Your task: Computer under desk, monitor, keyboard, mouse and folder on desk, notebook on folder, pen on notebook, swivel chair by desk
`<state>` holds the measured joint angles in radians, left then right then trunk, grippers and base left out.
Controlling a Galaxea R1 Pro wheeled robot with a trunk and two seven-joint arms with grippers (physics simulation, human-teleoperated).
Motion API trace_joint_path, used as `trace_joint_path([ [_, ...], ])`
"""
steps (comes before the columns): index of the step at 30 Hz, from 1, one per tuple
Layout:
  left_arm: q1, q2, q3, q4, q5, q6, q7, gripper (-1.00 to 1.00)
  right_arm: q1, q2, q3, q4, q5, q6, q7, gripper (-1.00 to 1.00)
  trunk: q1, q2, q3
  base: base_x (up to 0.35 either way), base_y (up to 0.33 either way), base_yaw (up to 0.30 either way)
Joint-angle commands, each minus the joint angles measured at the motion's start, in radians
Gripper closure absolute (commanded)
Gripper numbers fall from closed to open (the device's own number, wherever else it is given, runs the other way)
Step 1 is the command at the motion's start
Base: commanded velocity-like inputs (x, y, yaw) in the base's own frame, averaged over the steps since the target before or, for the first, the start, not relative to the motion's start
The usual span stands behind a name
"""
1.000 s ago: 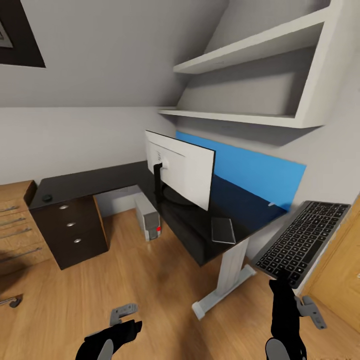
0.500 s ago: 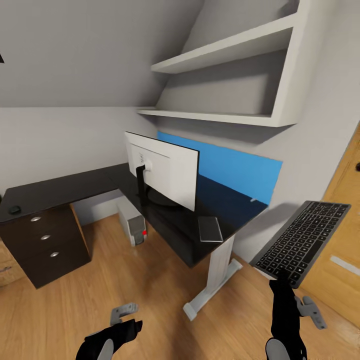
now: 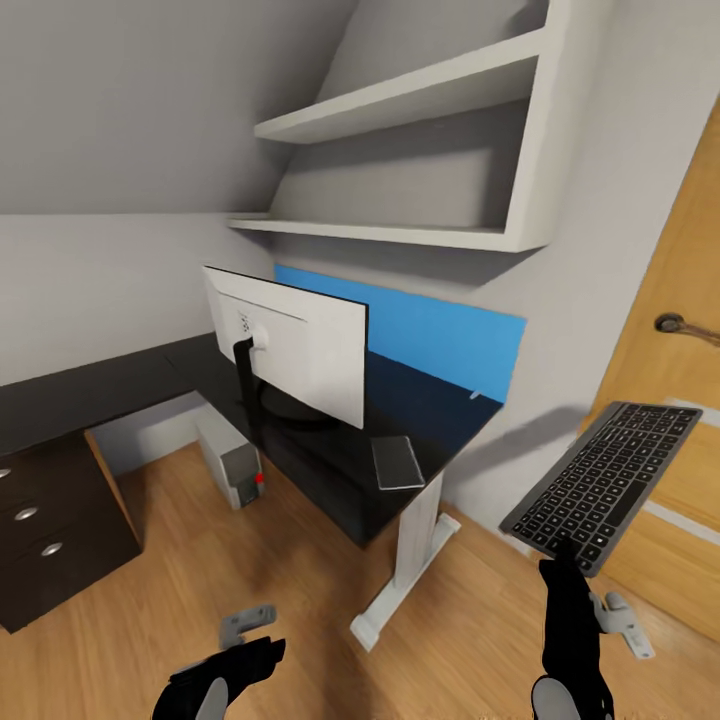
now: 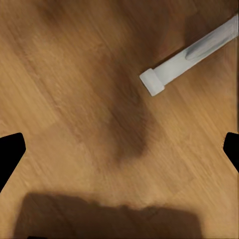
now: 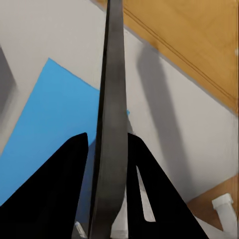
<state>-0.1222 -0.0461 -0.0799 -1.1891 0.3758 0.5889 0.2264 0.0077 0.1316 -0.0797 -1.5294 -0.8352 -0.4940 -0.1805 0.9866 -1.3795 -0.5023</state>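
- The bench (image 3: pixel 330 480), an L-shaped black top on white legs, stood against the grey wall beneath the white wall shelves (image 3: pixel 400 160).
- A blue panel (image 3: pixel 430 335) ran along the wall behind the bench.
- The monitor (image 3: pixel 300 350) stood upright on the bench, its white back facing the camera.
- A black drawer unit (image 3: pixel 50 530) sat under the far wing of the bench.
- The computer (image 3: pixel 232 462) rested on the wood floor (image 3: pixel 250 560) under the bench, just beside the monitor's corner.
- The keyboard (image 3: pixel 605 480) was held tilted in the air off the bench's end, before the wooden door (image 3: pixel 680 400).
- The notebook (image 3: pixel 397 461) lay flat on the bench, near its end.
- The right gripper (image 5: pixel 107 199) was clenched on the keyboard's edge.
- The left gripper (image 4: pixel 119 149) hung spread wide over the floor near the bench's foot (image 4: pixel 191 52), grasping nothing.
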Motion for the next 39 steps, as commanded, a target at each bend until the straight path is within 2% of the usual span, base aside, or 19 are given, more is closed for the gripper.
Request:
trace_joint_path([
  [1, 0.0, 0.0, -0.001, -0.001, 0.011, 0.002, 0.01, -1.0, 0.0, 0.0, 0.001, -0.001, -0.001, 0.0, -0.002, 1.0, 0.0, -0.001, -0.002, 0.002, 0.001, -0.25],
  [7, 0.0, 0.002, 0.0, -0.002, 0.011, 0.0, 0.01, -1.0, 0.0, 0.0, 0.003, -0.001, -0.001, 0.001, -0.002, 1.0, 0.0, -0.001, -0.008, 0.002, 0.095, -0.224],
  [10, 0.0, 0.002, 0.001, -0.002, 0.011, 0.0, 0.012, -1.0, 0.0, -0.001, 0.02, -0.001, -0.001, 0.002, -0.002, 1.0, 0.0, -0.001, -0.009, 0.107, 0.232, -0.082],
  [19, 0.0, 0.002, 0.002, -0.001, 0.01, 0.001, 0.014, -1.0, 0.0, -0.005, 0.042, -0.001, 0.0, 0.005, 0.0, 1.0, 0.0, -0.001, -0.009, 0.043, 0.046, -0.012],
  [24, 0.0, 0.001, 0.002, -0.001, 0.011, 0.002, 0.014, -1.0, 0.0, -0.006, 0.044, -0.001, 0.034, 0.005, 0.002, 1.0, 0.0, -0.001, -0.01, 0.001, 0.001, 0.0],
  [29, 0.0, 0.002, 0.004, -0.001, 0.011, 0.003, 0.012, -1.0, 0.0, -0.005, 0.048, -0.001, 0.044, -0.001, 0.007, 1.0, 0.0, -0.001, -0.01, 0.0, 0.0, 0.0],
  [39, 0.0, 0.002, 0.007, 0.0, 0.011, 0.003, 0.013, -1.0, 0.0, -0.004, 0.049, -0.001, 0.045, -0.003, 0.008, 1.0, 0.0, -0.001, -0.01, 0.103, 0.039, 0.0],
])
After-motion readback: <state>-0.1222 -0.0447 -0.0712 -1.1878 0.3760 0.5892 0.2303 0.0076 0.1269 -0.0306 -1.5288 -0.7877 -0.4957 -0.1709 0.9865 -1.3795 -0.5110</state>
